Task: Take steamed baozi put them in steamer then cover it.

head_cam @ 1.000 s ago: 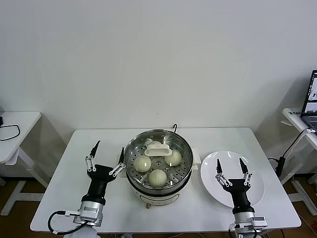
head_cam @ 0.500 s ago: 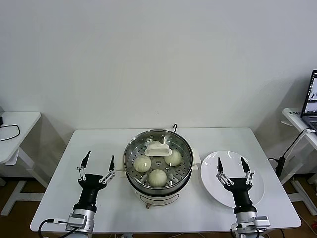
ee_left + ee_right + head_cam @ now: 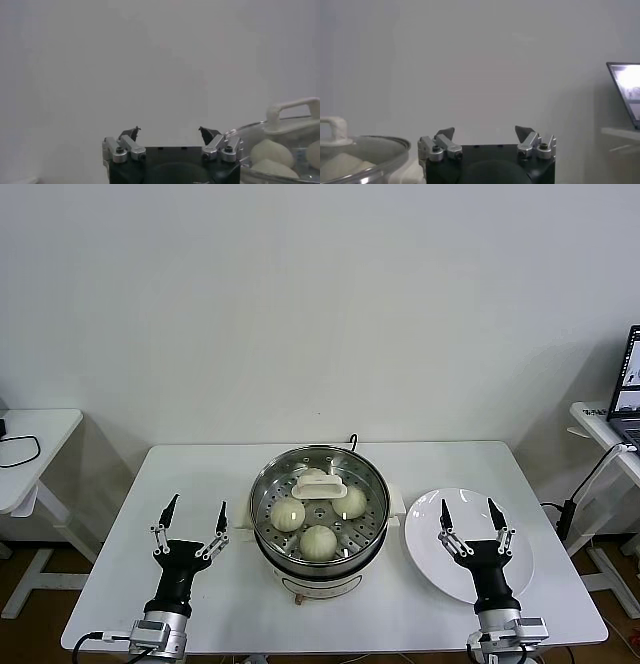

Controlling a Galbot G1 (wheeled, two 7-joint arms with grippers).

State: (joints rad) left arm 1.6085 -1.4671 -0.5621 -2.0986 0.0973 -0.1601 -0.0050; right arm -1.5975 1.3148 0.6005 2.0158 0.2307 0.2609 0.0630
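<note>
Pretty much done I think: the steamed baozi (image 3: 318, 540) sit inside the steamer (image 3: 319, 569) at frame centre, and the cover (image 3: 320, 483) is on it. My left gripper (image 3: 187, 520) at lower left and right gripper (image 3: 470, 518) over the empty plate (image 3: 523, 565) at lower right both gape, holding nothing. Nothing blocks anything.

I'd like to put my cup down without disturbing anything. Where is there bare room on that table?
Bare table lies behind the left gripper, left of the steamer, and along the far edge behind it. The right side is crowded: the white plate sits there under the right gripper.
</note>
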